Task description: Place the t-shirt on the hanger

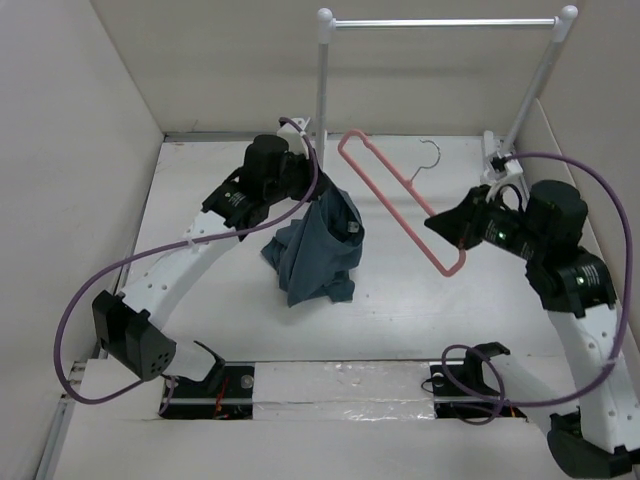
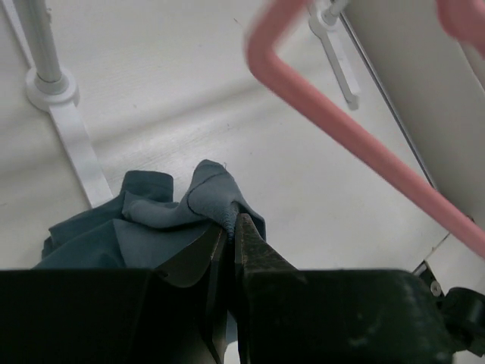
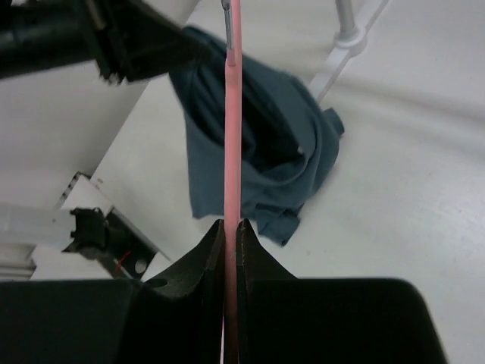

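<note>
Left claw (image 2: pixel 231 216) is clenched on a fold of the t-shirt (image 1: pixel 315 250), jaws pinched tight w/ blue cloth bulging just past the tips. The rest of the shirt hangs down in a bunch & its bottom sits crumpled on the table (image 1: pixel 400 320), left of centre, near the rack's left post. Right claw (image 3: pixel 229 224) is clamped on the hanger (image 1: pixel 385 190): in the wrist view the thin pink bar runs straight out from between the jaws. Grip is close to the hanger's near-right end, so it sticks out diagonally toward far-left, off the table, w/ its far corner just beside the left claw & the top of the shirt. Can't tell if that corner touches cloth. Silver hook (image 1: pixel 428 158) points to the far side. White rack (image 1: pixel 440 22) stands at the far edge, not in play yet. Judgement: step in hand = getting the hanger's free corner into a shirt opening. Nothing looks threaded, so it's early on. To do it well, the left arm prob. needs to keep holding the cloth so an opening shows; right now one gapes toward the hanger, but I can't tell collar from hem. Right arm should feed the far corner in slowly along the bar's own line, no twisting, since gripping one end leaves a long lever that could swivel in the jaws. Risk: the corner snags a fold & drags the whole bundle instead of going inside.
</note>
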Controlling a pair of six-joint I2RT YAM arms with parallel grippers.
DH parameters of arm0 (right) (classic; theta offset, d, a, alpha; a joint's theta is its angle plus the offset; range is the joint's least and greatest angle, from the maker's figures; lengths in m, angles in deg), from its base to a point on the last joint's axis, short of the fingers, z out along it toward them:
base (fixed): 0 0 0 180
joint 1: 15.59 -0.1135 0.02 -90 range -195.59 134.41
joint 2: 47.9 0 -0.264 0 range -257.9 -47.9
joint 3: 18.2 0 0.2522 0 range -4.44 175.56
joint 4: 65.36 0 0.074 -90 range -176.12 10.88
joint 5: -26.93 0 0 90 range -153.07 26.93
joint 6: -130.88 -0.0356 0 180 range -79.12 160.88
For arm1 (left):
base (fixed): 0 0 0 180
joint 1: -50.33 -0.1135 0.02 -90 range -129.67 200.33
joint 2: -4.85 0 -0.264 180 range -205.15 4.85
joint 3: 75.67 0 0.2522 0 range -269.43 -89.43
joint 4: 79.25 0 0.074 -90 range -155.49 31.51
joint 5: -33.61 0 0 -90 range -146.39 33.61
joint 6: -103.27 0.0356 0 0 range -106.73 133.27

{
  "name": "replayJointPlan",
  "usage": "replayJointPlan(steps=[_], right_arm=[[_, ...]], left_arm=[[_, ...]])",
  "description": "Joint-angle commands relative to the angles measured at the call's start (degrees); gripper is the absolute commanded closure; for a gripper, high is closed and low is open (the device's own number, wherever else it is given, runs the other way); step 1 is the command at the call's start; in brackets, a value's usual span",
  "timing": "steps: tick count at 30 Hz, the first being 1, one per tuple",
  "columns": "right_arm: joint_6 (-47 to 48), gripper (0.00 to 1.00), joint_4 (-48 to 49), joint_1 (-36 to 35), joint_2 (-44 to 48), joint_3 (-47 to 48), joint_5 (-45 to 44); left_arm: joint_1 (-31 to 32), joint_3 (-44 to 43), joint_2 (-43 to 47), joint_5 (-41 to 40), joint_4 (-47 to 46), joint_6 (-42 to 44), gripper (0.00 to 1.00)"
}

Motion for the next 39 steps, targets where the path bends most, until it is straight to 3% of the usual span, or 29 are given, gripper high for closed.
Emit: replayJointPlan(steps=[1, 7, 19, 29, 39], right_arm=[[-2.24, 1.00, -6.79, -1.44, 5.03, -0.39, 0.23], [0.05, 1.00, -16.22, -1.44, 7.76, 2.34, -0.83], [-1.00, 1.00, -7.61, -5.82, 5.04, -6.44, 2.52], [-5.22, 1.00, -0.49, -22.17, -0.06, -9.52, -16.44], [-4.62, 1.00, -3.55, -23.50, -2.17, -5.31, -24.03]], left_arm=[[-1.34, -5.25, -0.40, -0.29, -2.16, -0.78, 1.00], [-1.87, -9.48, -3.22, -0.82, -0.66, -0.33, 1.00], [-1.87, -10.97, -3.66, 0.15, -1.01, 0.10, 1.00], [-1.87, -12.29, -2.44, 4.64, -1.72, -0.77, 1.00], [-1.87, -13.52, -0.58, -2.30, 2.85, 2.74, 1.00]])
